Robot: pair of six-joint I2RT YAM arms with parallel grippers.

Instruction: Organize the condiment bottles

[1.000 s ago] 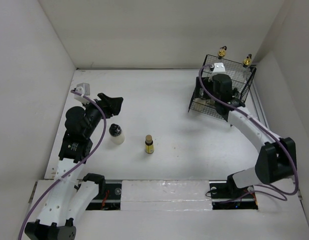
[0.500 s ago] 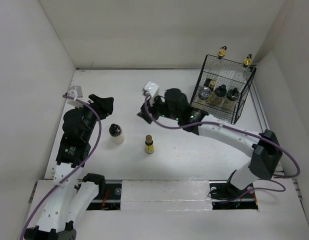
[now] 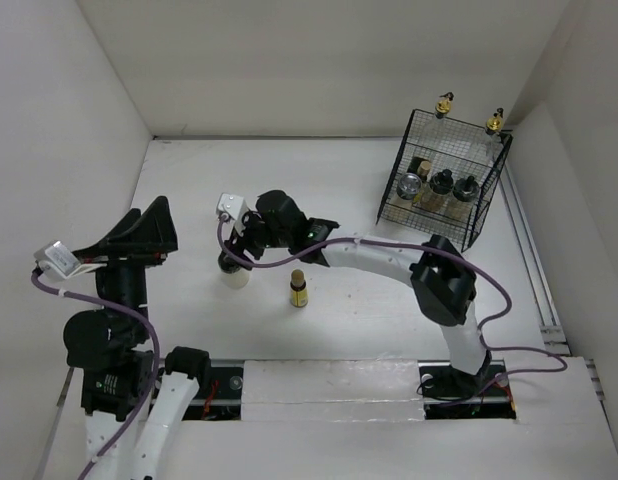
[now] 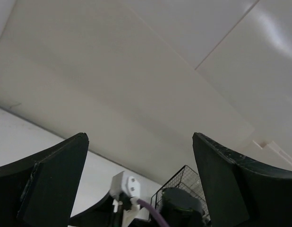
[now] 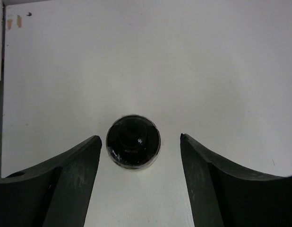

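We see one shaker (image 5: 133,141) and one yellow bottle (image 3: 298,289) on the tabletop (image 3: 339,325). The shaker sits between the parted jaws of our right end effector (image 5: 139,138).

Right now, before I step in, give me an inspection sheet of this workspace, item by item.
Surface: white table, no spills seen.
Job's things: one cream shaker and one small yellow bottle stand loose on the table. Two gold-topped bottles and at least three dark-lidded shakers stand in the wire basket.
Clutter: nothing seen.
Grippers: right gripper is open, with a finger on either side of the loose shaker, not touching it. Left gripper is open, pointed up at the wall, holding nothing.
Cables: purple cables run along both arms, no snag seen.
Surroundings: white walls on three sides.
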